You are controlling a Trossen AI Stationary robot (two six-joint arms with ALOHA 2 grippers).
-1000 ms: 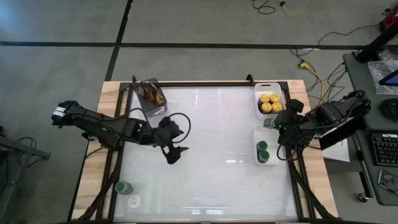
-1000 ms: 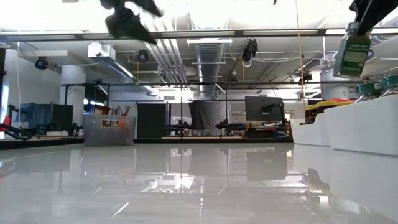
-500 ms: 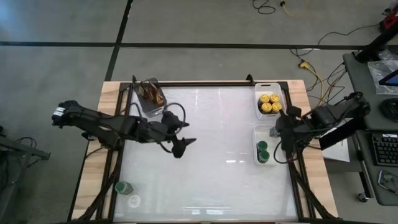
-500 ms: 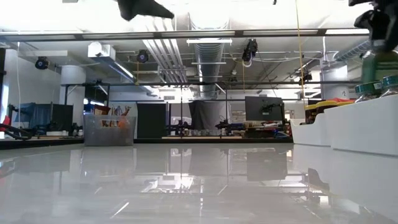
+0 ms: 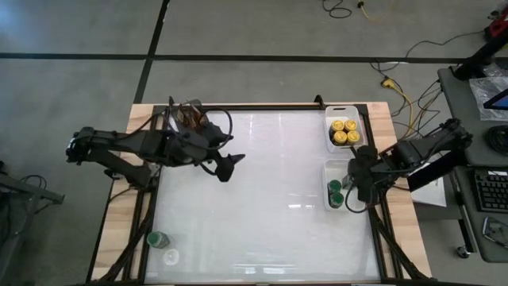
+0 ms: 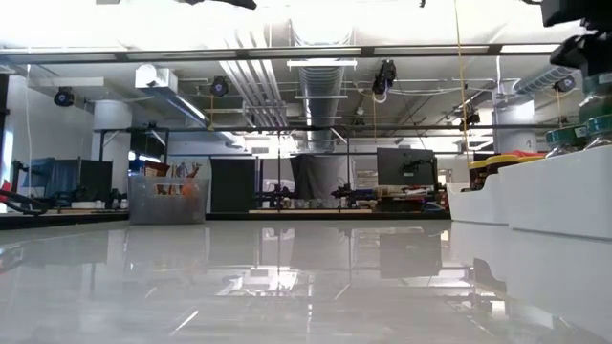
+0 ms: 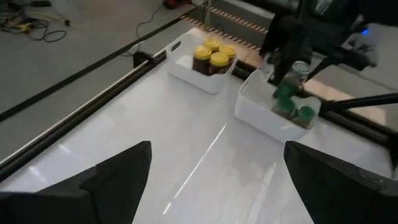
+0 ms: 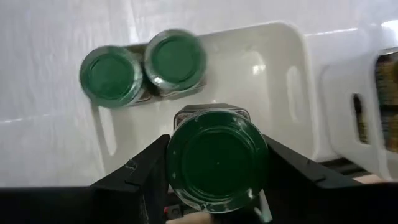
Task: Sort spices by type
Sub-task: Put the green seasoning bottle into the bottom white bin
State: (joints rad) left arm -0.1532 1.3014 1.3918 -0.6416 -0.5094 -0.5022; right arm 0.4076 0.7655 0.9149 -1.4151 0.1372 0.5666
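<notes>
Two green-lidded jars (image 8: 143, 67) already sit in the white tray (image 5: 343, 168) near the table's right edge; the right gripper (image 8: 217, 165), clamped on a third green-lidded jar (image 8: 216, 158), should lower it straight into the bare space beside them. Since a second ago it has dropped nearer the tray, while the left gripper (image 5: 225, 166), fingers spread and empty, has pulled back toward the far-left corner.

You see a glossy white counter (image 5: 262, 199) framed in pale bare wood, smooth white plastic trays (image 5: 343, 119) on it, and clear jars (image 8: 217, 162) with shiny green lids.
</notes>
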